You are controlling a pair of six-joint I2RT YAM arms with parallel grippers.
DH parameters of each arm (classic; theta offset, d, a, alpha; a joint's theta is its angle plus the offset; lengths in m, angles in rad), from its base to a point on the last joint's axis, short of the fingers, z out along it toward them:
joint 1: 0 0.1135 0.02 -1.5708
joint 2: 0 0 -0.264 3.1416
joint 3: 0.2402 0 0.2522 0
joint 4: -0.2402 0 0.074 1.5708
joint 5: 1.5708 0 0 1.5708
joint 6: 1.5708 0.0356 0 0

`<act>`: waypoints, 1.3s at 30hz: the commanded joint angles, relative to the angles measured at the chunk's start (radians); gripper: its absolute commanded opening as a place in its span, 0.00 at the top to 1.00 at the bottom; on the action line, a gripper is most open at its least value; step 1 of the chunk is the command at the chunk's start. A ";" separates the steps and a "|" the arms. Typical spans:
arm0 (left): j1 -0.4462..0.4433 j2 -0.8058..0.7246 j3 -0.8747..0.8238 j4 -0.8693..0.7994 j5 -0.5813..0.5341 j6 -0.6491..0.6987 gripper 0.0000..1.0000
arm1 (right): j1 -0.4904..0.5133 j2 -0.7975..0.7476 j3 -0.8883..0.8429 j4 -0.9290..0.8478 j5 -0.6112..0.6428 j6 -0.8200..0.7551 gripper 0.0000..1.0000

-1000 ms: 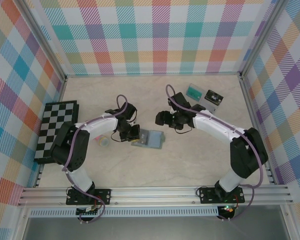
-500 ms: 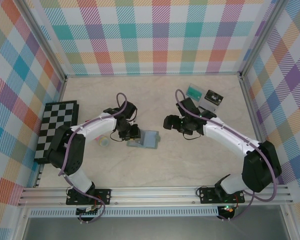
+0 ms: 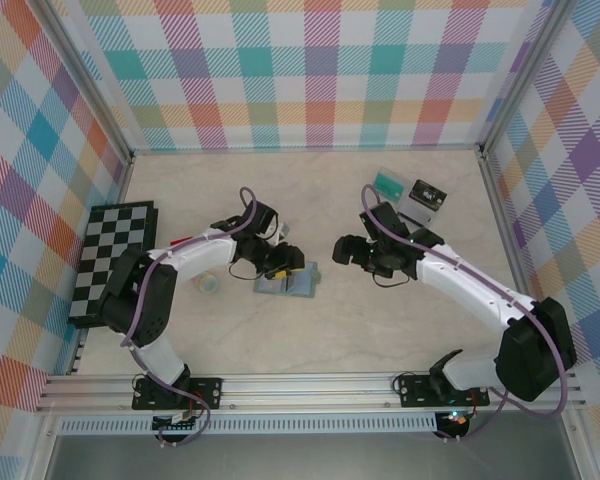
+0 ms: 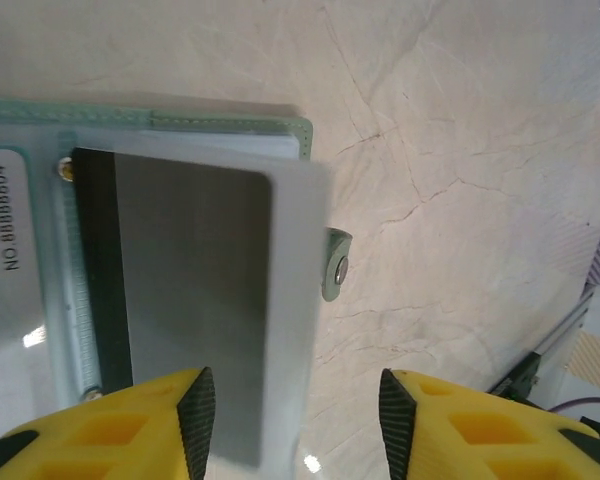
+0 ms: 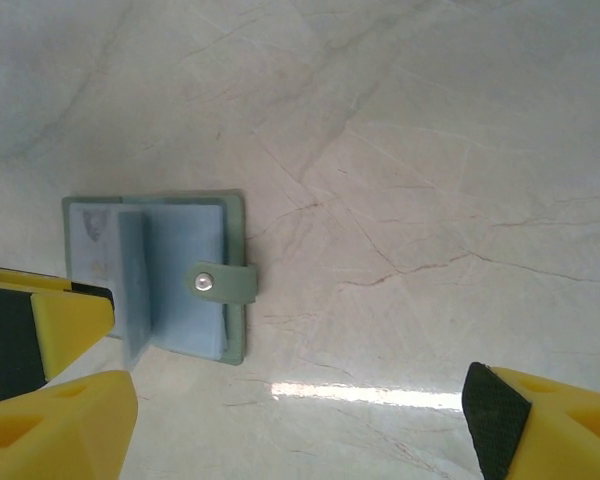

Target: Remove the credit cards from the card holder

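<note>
The grey-teal card holder [image 3: 288,283] lies open on the marble table between the two arms. In the left wrist view its tab strap [image 4: 336,265] points right, and a clear sleeve stands up from it holding a grey credit card [image 4: 195,265] with a black stripe. Another pale card [image 4: 10,225] printed with a number sits in the left panel. My left gripper [image 4: 295,410] hovers open just over the sleeve's near edge, pinching nothing. My right gripper [image 5: 300,425] is wide open and stands apart to the right of the holder [image 5: 160,275].
A black-and-white chequered board [image 3: 115,255] lies at the left wall. A tray [image 3: 412,192] with a teal and a dark flat item sits at the back right. A small pastel object [image 3: 208,284] rests beside my left forearm. Bare marble stretches in front of the holder.
My left gripper has gone from shut to open and let go of the holder. The right arm has drawn back to the right, away from the holder.
</note>
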 commanded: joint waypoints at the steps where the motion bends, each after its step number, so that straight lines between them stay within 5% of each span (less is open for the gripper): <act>1: -0.008 0.012 -0.016 0.067 0.068 -0.041 0.48 | -0.005 -0.048 -0.023 -0.020 0.035 0.047 0.12; 5: -0.001 -0.012 -0.006 0.057 0.058 -0.042 0.38 | -0.005 -0.091 -0.049 -0.036 0.059 0.088 0.00; 18: 0.127 -0.075 -0.047 0.011 -0.008 0.006 0.00 | -0.011 -0.127 -0.125 0.033 0.057 0.083 0.00; 22: 0.151 -0.067 -0.049 0.004 0.005 0.016 0.00 | -0.011 -0.070 -0.118 0.090 -0.022 0.097 0.05; 28: 0.152 -0.044 -0.054 0.009 -0.006 0.011 0.04 | 0.024 0.113 -0.058 0.211 -0.208 0.057 0.33; 39: 0.146 -0.063 -0.092 -0.004 0.010 -0.038 0.37 | 0.132 0.396 0.132 0.223 -0.232 0.045 0.67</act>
